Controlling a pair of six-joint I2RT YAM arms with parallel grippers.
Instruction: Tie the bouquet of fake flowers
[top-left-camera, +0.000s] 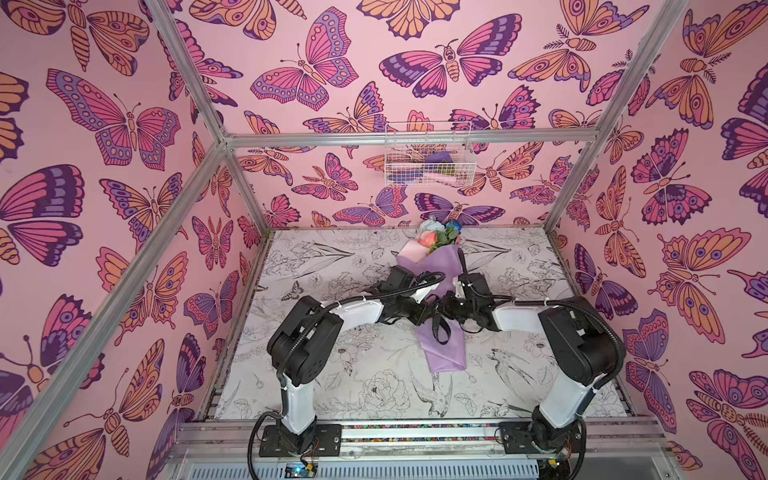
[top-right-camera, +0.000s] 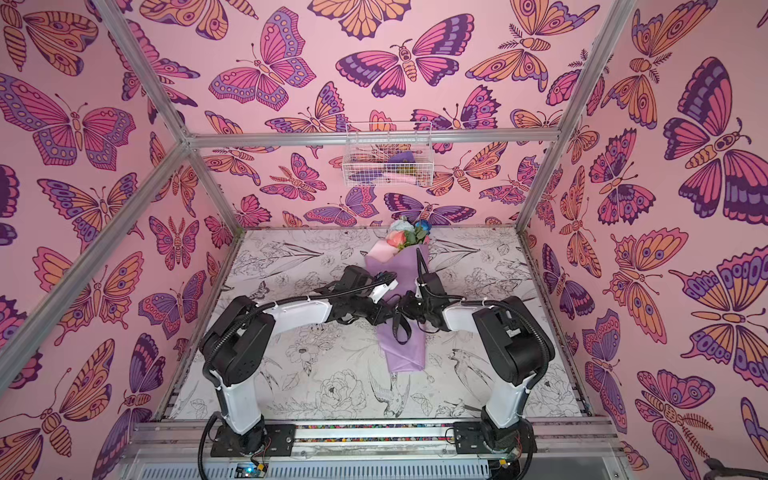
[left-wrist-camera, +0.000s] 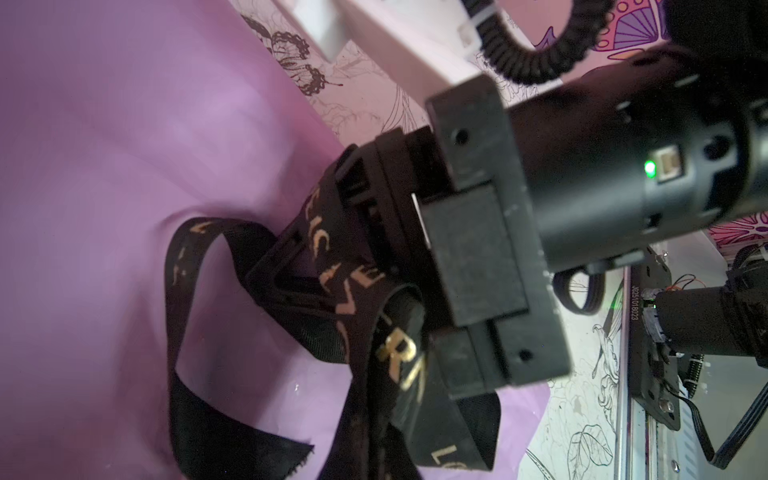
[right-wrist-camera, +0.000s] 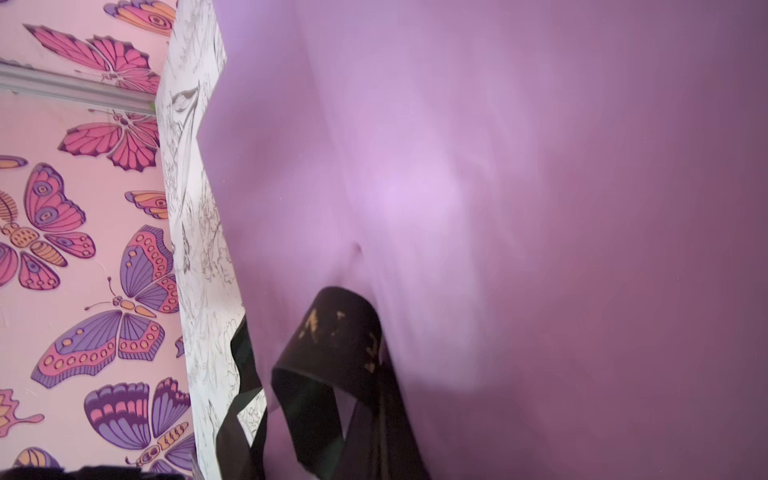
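Along the middle of the counter (top-left-camera: 332, 374) lies the bouquet of fake flowers (top-left-camera: 441, 351), where the left pincer (top-left-camera: 420, 313) and right pincer (top-left-camera: 451, 306), both pressed together, meet at the black ribbon (left-wrist-camera: 357, 291), the right seemingly pinching it: the knot looks half-made, and next the ends need drawing apart evenly.

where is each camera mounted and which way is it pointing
Top views: stereo head high behind the arms, facing down toward the back wall; the left arm and right arm show whole, meeting over the bouquet of fake flowers.
Left wrist: on the left arm, close to the bouquet's lilac wrap, facing the black ribbon and the right gripper.
Right wrist: on the right arm, close over the same wrap and ribbon; no gripper shows.
Shared: all four show wrap and ribbon.
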